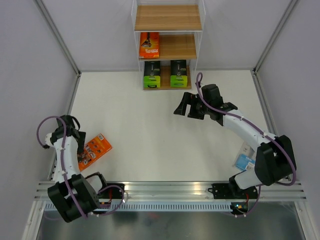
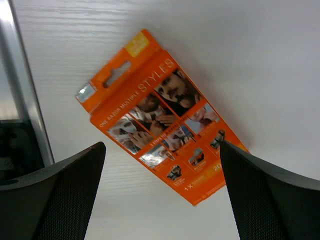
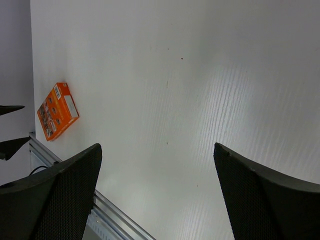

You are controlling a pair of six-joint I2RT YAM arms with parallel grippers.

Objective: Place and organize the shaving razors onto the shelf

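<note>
The shelf (image 1: 167, 20) stands at the back centre. Its middle board holds an orange razor pack (image 1: 149, 45), and two green-and-black packs (image 1: 152, 74) (image 1: 178, 73) stand on the bottom board. A second orange pack (image 1: 94, 151) (image 2: 160, 120) lies flat on the table at the left. My left gripper (image 1: 75, 134) (image 2: 162, 200) hovers open just above its lower end, holding nothing. My right gripper (image 1: 185, 110) (image 3: 157, 195) hangs open and empty over bare table mid-right, and its view catches the orange pack (image 3: 57, 111) far off. A light blue pack (image 1: 245, 161) lies partly hidden under the right arm.
An aluminium rail (image 1: 170, 187) runs along the near edge, with both arm bases on it. White walls close the table on the left, right and back. The shelf's top board is bare.
</note>
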